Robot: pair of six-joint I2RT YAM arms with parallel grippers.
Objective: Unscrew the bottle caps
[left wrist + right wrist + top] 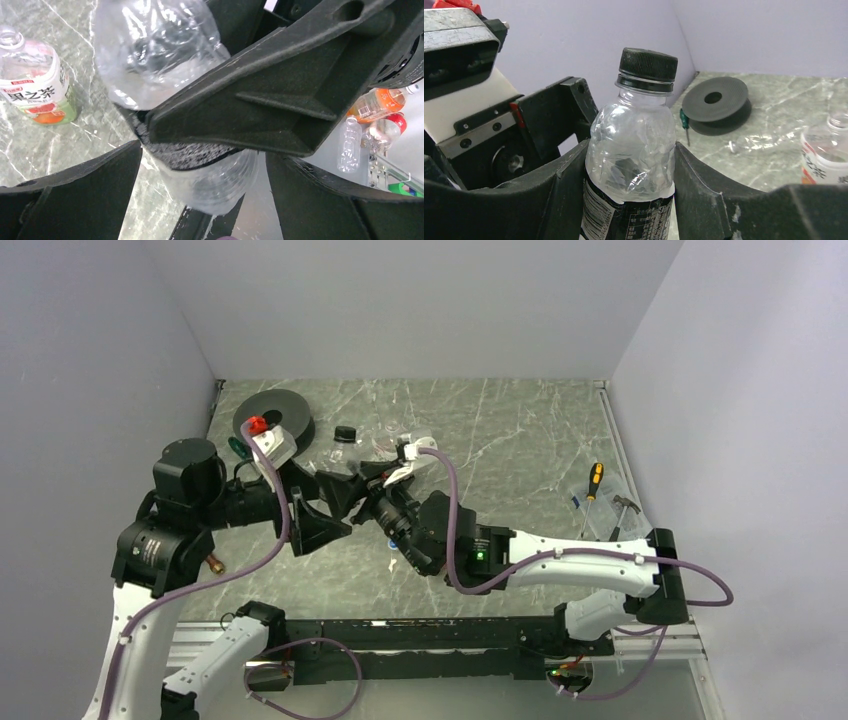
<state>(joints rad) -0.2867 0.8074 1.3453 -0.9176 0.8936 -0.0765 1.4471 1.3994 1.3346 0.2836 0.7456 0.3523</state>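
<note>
My right gripper (630,150) is shut on a small clear bottle (631,145) with a black label, one finger on each side of its shoulder. Its black cap (648,64) sits on the neck; the cap also shows in the top view (345,433). My left gripper (205,167) is open. Its fingers stand on either side of the bottle's clear end (215,187) without touching it. In the top view the two grippers meet left of centre, the left (335,508) beside the right (372,490). A green-white-orange labelled bottle (37,85) stands capless behind.
A large black disc with a hole (275,415) lies at the back left, a green-handled screwdriver (684,120) beside it. A yellow-handled screwdriver (593,480) lies at the right. The left wrist view shows an orange-labelled bottle (380,102), a small clear bottle (350,142) and a red-capped bottle (390,127) by a metal rail.
</note>
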